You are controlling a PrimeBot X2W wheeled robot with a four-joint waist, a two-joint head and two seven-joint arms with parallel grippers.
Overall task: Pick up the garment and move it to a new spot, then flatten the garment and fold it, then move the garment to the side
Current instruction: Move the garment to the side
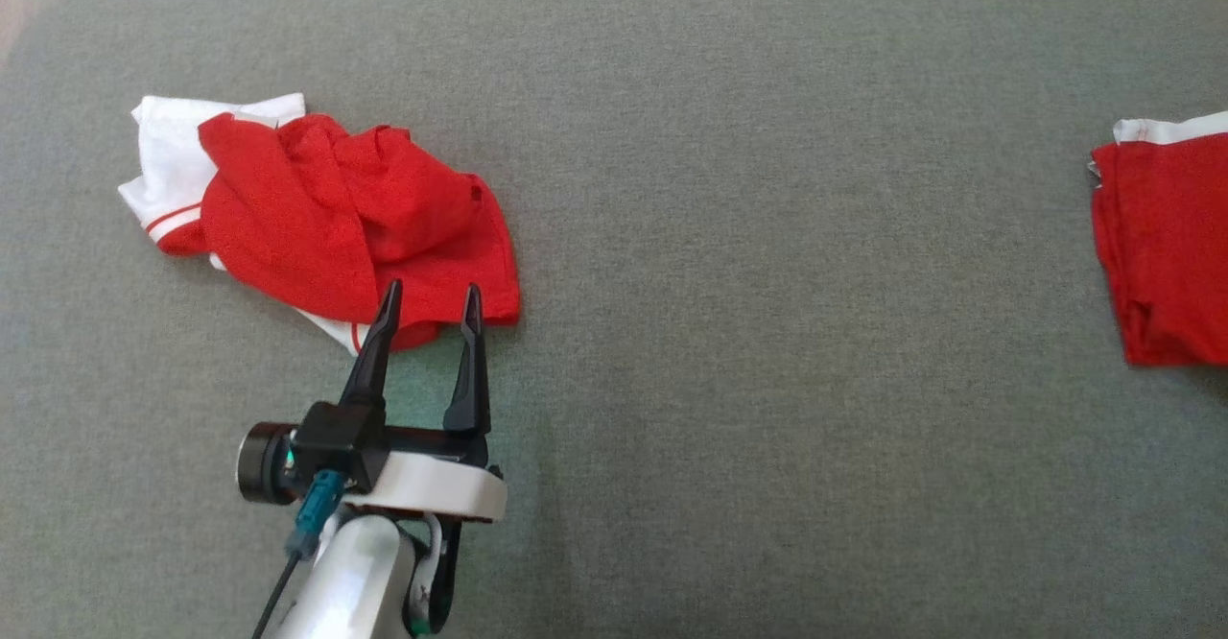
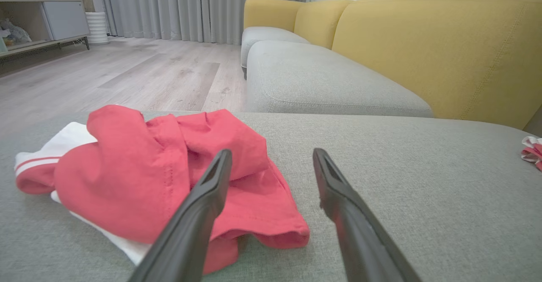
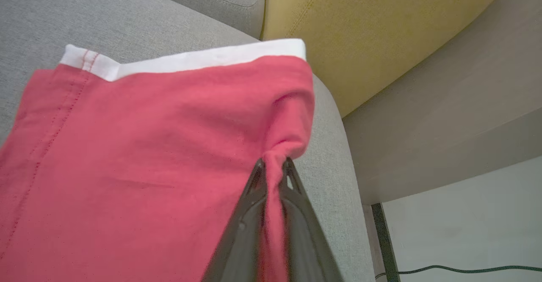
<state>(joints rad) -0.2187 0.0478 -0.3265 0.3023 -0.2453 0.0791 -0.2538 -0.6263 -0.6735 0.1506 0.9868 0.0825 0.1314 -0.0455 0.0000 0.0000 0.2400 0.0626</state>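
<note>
A crumpled red and white garment (image 1: 317,207) lies at the left of the grey cushion (image 1: 767,236). My left gripper (image 1: 432,287) stands open at its near edge, fingertips just over the red hem; in the left wrist view the heap (image 2: 127,180) sits ahead and left of the open left gripper (image 2: 272,153), nothing between the fingers. A second red garment with a white band (image 1: 1166,246), lying flat, sits at the cushion's right edge. In the right wrist view my right gripper (image 3: 274,162) is shut on a pinched corner of that flat garment (image 3: 148,146).
The cushion's rounded right edge (image 3: 334,146) drops off just beside the flat garment, with floor and a cable below. A yellow backrest (image 2: 423,40) and another grey seat (image 2: 317,78) lie beyond. Wooden floor (image 2: 127,70) lies past the far edge.
</note>
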